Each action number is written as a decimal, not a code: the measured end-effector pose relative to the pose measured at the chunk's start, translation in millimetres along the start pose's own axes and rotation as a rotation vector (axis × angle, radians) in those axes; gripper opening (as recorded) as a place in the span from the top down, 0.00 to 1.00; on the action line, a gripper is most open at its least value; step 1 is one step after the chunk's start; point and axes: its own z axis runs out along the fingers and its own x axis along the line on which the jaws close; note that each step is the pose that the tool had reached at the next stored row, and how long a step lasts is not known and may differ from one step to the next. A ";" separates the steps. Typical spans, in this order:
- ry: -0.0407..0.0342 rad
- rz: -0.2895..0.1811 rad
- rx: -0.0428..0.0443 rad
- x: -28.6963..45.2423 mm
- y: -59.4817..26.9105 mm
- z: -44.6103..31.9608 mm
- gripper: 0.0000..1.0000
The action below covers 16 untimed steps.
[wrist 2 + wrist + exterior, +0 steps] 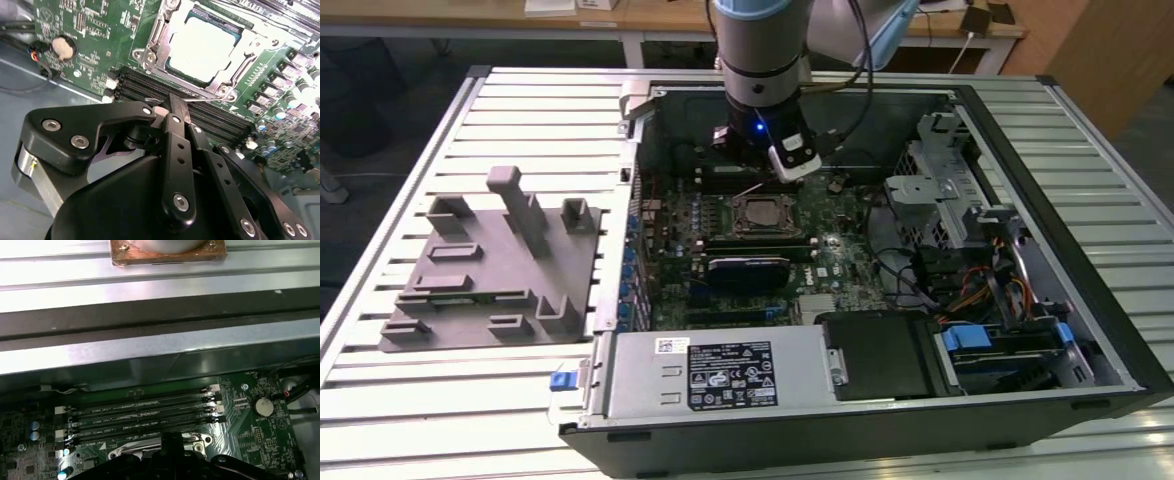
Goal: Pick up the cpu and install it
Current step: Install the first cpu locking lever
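One cpu (202,47), thin, stiff and light, with a slick metal top, likely wants holding by opposite edges. It sits in the socket frame (150,55) on the motherboard (90,30), just beyond the tips of the claw (174,104), whose fingers are pressed together on nothing.

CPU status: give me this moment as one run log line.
cpu: lying in socket | end effector: shut, empty, by memory slots beside socket, apart from cpu

Black screw-studded hand (176,106), grey arm (761,60)
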 end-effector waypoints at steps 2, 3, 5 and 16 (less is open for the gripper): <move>-0.0053 0.021 0.0019 0.0 -0.1 0.3 0.89; -0.0077 0.030 0.0027 0.1 -0.2 0.5 0.89; -0.0119 0.043 0.0035 0.1 -0.3 1.3 0.89; -0.0305 0.066 0.0036 1.6 -0.4 7.7 0.89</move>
